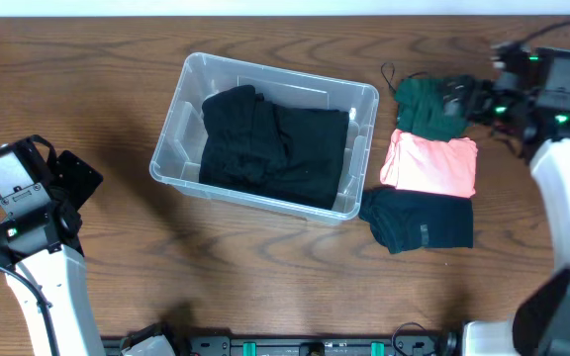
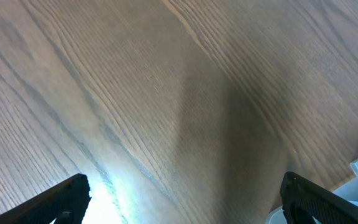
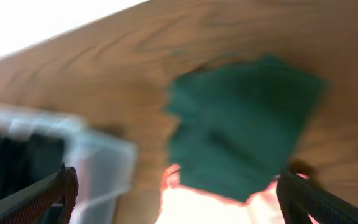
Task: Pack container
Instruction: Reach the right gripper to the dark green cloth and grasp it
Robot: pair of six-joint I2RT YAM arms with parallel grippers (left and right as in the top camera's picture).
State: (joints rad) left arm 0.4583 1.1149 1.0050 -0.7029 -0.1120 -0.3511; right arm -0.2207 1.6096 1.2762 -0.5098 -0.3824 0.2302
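Overhead, near to far: left fingers (image 2: 64,199) spread wide over the counter (image 1: 87,89); the container (image 1: 171,138), mid-counter, mouth up, long axis left-right with its right end skewed nearer, holds black clothing (image 1: 270,143); right fingers (image 3: 328,202) spread above a green garment (image 1: 426,104).

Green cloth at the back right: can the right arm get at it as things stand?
Probably yes. The right end effector hangs open over the green cloth, which lies uncovered on the table; only one edge meets the pink cloth. The wrist view is blurred, so the height is unclear.
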